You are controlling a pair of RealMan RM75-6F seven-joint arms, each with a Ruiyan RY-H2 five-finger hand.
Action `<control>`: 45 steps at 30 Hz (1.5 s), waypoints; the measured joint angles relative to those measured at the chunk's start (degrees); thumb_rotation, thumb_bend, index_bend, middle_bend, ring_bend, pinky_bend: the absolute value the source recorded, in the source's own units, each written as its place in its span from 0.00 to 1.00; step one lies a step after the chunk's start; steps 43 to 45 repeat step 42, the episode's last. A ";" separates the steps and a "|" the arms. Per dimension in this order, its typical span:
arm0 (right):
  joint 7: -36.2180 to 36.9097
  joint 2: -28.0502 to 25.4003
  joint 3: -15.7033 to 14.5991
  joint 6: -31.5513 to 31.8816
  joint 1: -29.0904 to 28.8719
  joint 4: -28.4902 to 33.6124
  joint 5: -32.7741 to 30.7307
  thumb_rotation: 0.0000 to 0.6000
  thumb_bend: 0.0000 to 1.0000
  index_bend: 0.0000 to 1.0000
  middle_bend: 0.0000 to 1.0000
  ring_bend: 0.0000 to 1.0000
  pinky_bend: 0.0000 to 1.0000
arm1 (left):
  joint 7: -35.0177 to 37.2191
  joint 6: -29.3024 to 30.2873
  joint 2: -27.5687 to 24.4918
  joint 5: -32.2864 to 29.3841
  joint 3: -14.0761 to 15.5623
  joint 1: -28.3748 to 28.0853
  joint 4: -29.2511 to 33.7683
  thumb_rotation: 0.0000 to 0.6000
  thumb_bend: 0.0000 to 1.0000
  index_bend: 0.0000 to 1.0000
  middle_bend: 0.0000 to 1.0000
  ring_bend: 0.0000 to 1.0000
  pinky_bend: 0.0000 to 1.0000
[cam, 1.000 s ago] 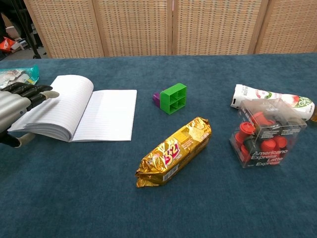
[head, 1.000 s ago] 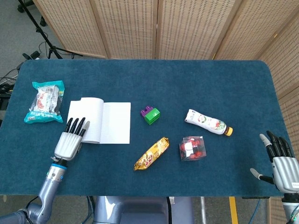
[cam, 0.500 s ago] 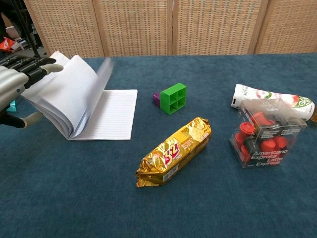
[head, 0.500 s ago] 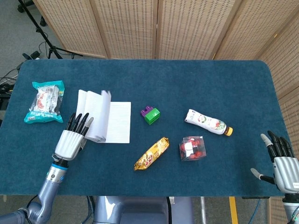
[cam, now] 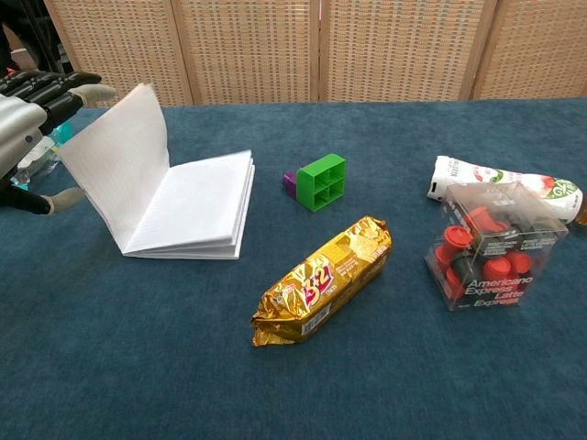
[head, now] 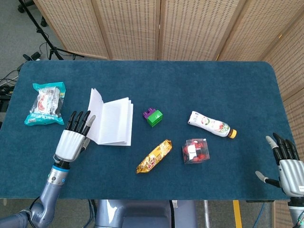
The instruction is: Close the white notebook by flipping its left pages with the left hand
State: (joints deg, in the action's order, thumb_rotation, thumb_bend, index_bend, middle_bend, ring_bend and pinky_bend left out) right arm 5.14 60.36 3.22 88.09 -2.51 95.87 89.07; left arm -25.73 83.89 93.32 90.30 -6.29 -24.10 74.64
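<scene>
Notebook (cam: 174,197) half-raised, its lifted left leaf against spread left-hand fingers (cam: 50,87).

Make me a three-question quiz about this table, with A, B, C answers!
1. Where is the green block?
A. right of the notebook
B. on the bottle
C. in a hand

2. How many bottles lie on the table?
A. three
B. one
C. none

3. What is the notebook like?
A. flat shut
B. torn up
C. partly open, left pages raised

Answers: 1 A, the block sits beside the book's right edge. 2 B, only one white bottle shows. 3 C, the left hand props the pages up.
</scene>
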 measured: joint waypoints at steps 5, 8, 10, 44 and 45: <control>-0.16 0.03 -0.04 -0.06 -0.02 0.09 0.05 1.00 0.00 0.00 0.00 0.00 0.00 | 1.73 1.95 0.97 1.11 -0.82 -0.32 -1.43 1.00 0.28 0.00 0.00 0.00 0.00; -0.24 0.05 -0.06 -0.10 -0.04 0.15 0.09 1.00 0.00 0.00 0.00 0.00 0.00 | 3.26 3.44 1.54 2.07 -1.23 -0.53 -2.31 1.00 0.28 0.00 0.00 0.00 0.00; -0.25 0.05 -0.06 -0.16 -0.05 0.16 0.02 1.00 0.00 0.00 0.00 0.00 0.00 | 4.16 4.58 1.81 2.92 -1.34 -0.58 -2.88 1.00 0.28 0.00 0.00 0.00 0.00; -8.19 1.81 -1.23 -3.73 -1.36 1.66 -0.22 1.00 0.00 0.00 0.00 0.00 0.00 | 11.02 4.24 -22.75 -4.80 8.89 15.26 17.99 1.00 0.09 0.00 0.00 0.00 0.00; -8.19 1.81 -1.23 -3.73 -1.36 1.66 -0.22 1.00 0.00 0.00 0.00 0.00 0.00 | 11.02 4.24 -22.75 -4.80 8.89 15.26 17.99 1.00 0.09 0.00 0.00 0.00 0.00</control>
